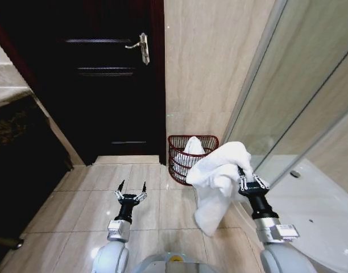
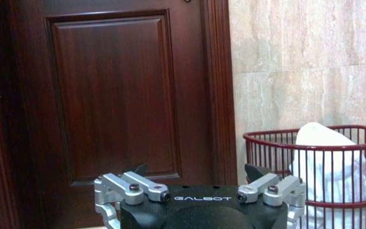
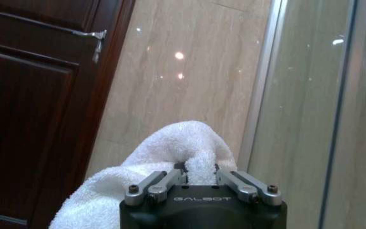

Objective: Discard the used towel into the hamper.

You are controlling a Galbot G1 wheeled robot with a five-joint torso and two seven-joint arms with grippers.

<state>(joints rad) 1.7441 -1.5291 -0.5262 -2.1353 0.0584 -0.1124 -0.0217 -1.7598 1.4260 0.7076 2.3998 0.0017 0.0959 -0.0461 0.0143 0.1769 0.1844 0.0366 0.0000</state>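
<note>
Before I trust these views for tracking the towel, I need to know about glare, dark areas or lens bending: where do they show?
Head view: door nearly black, glass shower partition leaning and curved by the lens. Right wrist view: bright reflected spots on the tiled wall, white towel well lit in the right gripper. Left wrist view: even light, hamper clear.

Right gripper (image 1: 243, 177) clamped on a white terry towel (image 1: 218, 181), just beside the round reddish-brown wire hamper (image 1: 178, 160); left gripper (image 1: 132, 190) spread wide over beige floor tiles (image 1: 83, 219).
</note>
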